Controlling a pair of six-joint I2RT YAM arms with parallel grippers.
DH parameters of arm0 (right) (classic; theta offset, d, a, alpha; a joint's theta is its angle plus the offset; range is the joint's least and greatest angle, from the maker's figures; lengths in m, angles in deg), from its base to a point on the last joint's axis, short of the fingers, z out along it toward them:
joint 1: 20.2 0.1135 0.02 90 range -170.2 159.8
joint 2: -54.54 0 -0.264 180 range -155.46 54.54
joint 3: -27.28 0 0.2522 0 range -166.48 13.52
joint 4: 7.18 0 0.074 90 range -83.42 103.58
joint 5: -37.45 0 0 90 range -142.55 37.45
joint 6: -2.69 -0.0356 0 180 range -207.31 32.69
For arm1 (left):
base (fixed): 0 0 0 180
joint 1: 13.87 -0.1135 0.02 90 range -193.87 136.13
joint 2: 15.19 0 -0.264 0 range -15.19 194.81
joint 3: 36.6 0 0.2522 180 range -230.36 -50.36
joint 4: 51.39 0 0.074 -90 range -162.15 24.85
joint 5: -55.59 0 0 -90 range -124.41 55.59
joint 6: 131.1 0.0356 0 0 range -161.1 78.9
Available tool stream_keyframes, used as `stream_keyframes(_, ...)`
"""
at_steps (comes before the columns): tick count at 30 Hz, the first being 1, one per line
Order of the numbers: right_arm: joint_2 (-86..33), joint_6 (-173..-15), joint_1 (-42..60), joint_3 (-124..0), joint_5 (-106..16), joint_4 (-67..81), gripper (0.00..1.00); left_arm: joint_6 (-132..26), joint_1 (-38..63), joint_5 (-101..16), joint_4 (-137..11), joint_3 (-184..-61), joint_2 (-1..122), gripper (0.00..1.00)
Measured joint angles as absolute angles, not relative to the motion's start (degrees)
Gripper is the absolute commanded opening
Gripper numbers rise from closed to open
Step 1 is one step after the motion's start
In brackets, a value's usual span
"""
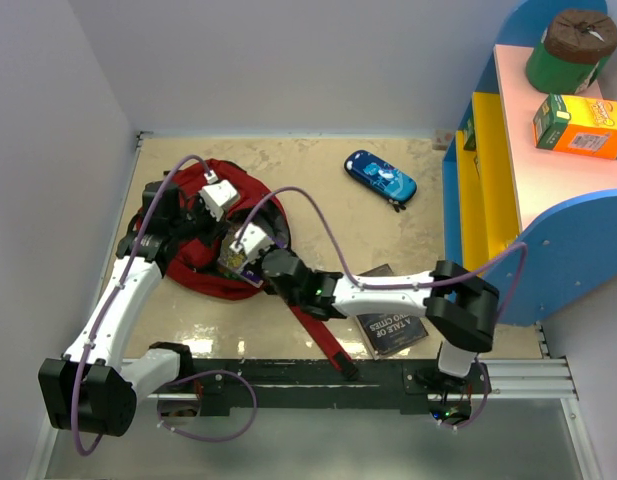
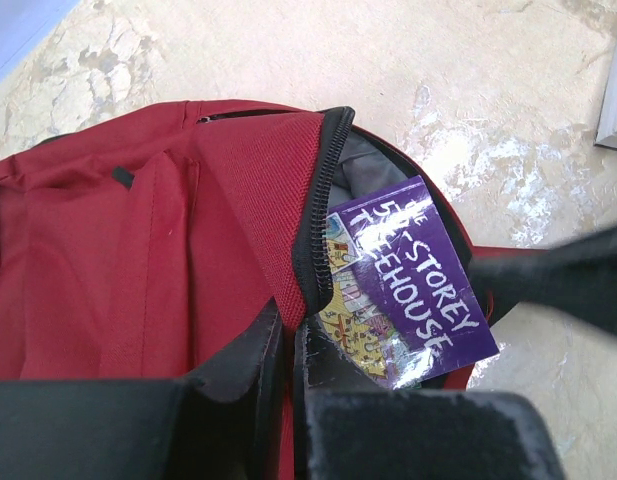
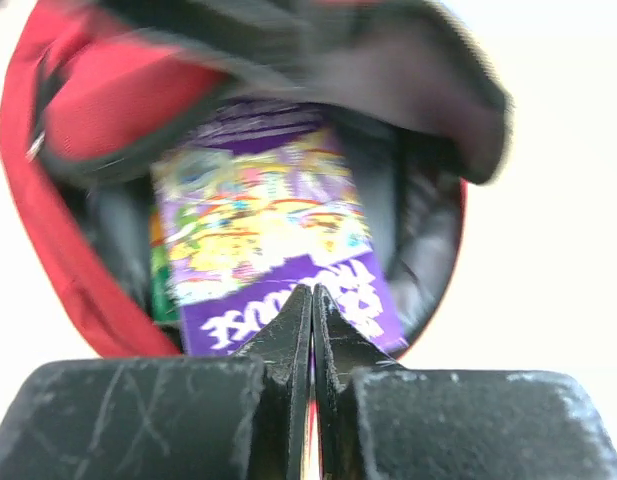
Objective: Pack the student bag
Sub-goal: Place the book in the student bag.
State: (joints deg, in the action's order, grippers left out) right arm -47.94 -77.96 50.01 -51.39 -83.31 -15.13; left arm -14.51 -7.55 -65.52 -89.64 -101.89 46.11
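The left gripper pinches the student bag near the table's left edge. The right gripper is shut and empty by the Treehouse book.

Top view bright and even, a white sheen on the glossy beige tabletop. Left wrist: crisp on the purple paperback book, glare on the table beyond, a dark shape at right out of focus. Right wrist: background blown white, dark-red fabric backpack and book smeared soft.

woven matt red cloth bag, glossy purple paper book, mottled shiny tabletop.
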Motion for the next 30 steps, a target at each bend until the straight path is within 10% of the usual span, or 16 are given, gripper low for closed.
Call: stream_keyframes(30, -51.96, -116.34, 37.8, -50.67, -80.04, -3.74, 0.0, -14.51, -7.55, -66.03, -88.33, -101.1, 46.61, 0.0)
